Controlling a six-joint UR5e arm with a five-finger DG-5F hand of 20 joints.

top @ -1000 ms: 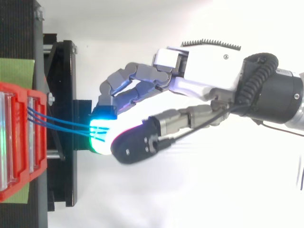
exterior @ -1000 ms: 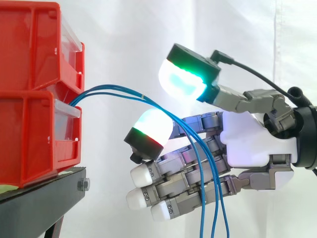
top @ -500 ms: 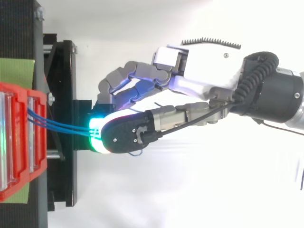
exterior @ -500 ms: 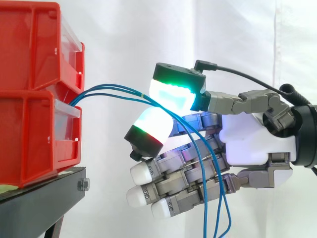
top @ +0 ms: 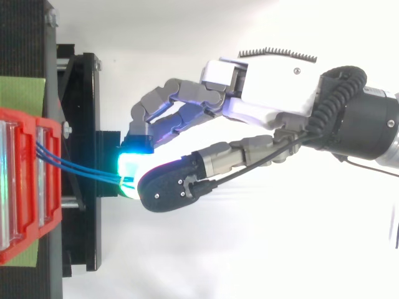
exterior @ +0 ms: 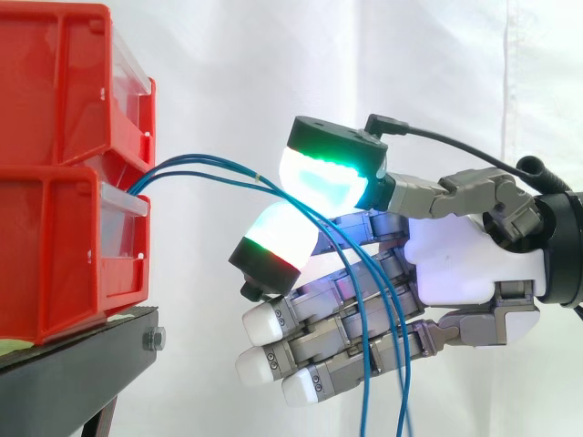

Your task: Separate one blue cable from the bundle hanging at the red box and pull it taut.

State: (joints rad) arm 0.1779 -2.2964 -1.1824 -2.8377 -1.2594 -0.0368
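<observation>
Robot hand (exterior: 465, 264) reaching in from the right, thumb and one finger pinched on the blue cables (exterior: 248, 173), which arc out of the stacked red boxes (exterior: 55, 228) and hang down past its fingers
</observation>
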